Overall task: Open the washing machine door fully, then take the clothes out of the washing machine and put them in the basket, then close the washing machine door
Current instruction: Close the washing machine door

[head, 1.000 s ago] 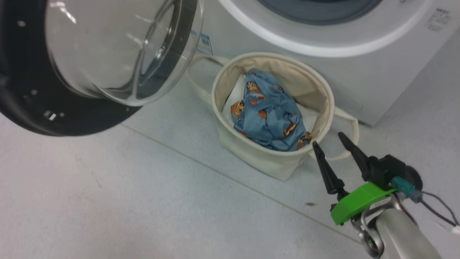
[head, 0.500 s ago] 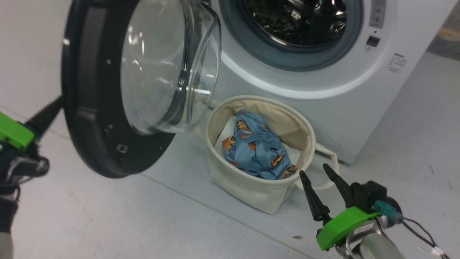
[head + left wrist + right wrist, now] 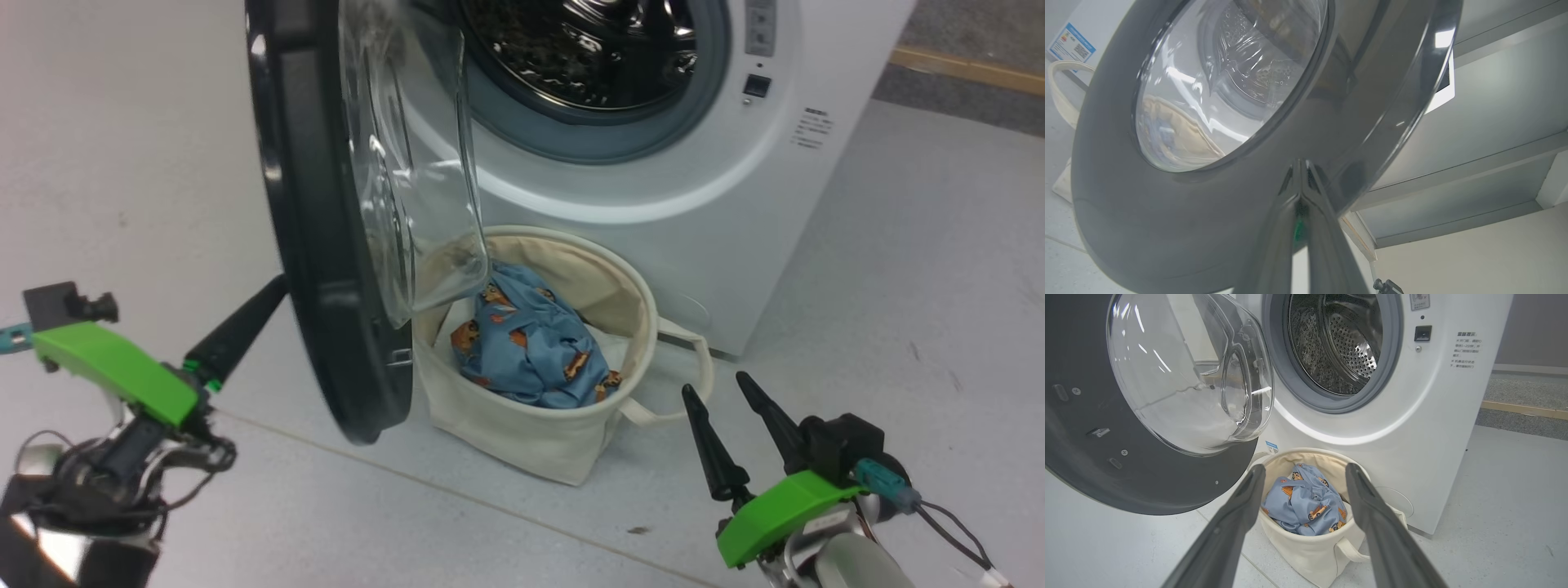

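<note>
The washing machine door (image 3: 326,245) stands open, edge-on in the head view, its clear glass bulge (image 3: 408,163) facing the washing machine (image 3: 718,204). The steel drum (image 3: 1335,347) looks empty. The light blue printed clothes (image 3: 531,351) lie in the cream basket (image 3: 531,441), which stands on the floor below the drum opening. My left gripper (image 3: 273,290) is shut, its tips against the glossy outer rim of the door (image 3: 1167,212). My right gripper (image 3: 714,384) is open and holds nothing. It is just right of the basket and points at the clothes (image 3: 1306,502).
A white sheet (image 3: 457,314) lines the basket under the clothes. One loop handle (image 3: 682,384) sticks out toward my right gripper. Pale grey floor (image 3: 898,286) spreads right of the washer, with a tan strip (image 3: 963,65) at the back.
The head camera has risen and turned, bringing the drum into view. My left gripper has appeared behind the door, which now looks more edge-on. My right gripper stays open by the basket.
</note>
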Tool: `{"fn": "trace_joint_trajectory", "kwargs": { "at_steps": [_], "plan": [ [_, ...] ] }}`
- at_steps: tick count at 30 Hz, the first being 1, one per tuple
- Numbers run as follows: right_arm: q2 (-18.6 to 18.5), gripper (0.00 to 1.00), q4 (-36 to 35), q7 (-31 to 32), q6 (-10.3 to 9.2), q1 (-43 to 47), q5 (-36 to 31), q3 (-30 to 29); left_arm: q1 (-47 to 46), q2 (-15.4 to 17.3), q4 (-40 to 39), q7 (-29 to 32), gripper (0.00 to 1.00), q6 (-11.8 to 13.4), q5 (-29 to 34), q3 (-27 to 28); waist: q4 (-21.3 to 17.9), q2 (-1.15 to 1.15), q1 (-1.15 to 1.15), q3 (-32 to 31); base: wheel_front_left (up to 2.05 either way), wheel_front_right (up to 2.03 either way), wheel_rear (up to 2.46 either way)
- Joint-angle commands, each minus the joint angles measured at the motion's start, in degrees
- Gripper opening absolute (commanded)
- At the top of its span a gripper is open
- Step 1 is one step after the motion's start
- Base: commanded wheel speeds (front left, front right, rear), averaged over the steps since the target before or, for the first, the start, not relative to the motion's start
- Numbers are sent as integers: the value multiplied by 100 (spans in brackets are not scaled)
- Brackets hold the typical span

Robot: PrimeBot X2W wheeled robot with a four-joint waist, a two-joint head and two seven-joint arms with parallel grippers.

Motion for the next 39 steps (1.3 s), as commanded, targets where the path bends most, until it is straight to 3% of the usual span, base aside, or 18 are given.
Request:
{"fn": "trace_joint_trajectory", "kwargs": {
  "at_steps": [1,9,19,29,39],
  "plan": [
    [58,100,-199,-70,5,-116,-5,71,-193,87,-288,-36,0,-41,-25,156,-118,0,0,53,0,0,0],
    [92,100,-331,-71,5,-202,-44,-61,-76,-271,-509,-364,0,-41,169,-119,-693,0,0,227,0,0,0],
    [141,100,-436,-71,5,-287,-70,-171,-321,-260,-232,-1062,0,-41,538,-324,-1513,0,0,402,0,0,0],
    [198,100,-481,-71,5,-350,-46,-225,-871,-264,214,-1482,0,-41,467,-593,-1964,0,0,532,0,0,0],
    [221,100,-464,-71,5,-395,-40,-195,-1355,-112,823,-2040,0,-41,400,-929,-2154,0,0,462,0,0,0]
  ]
}}
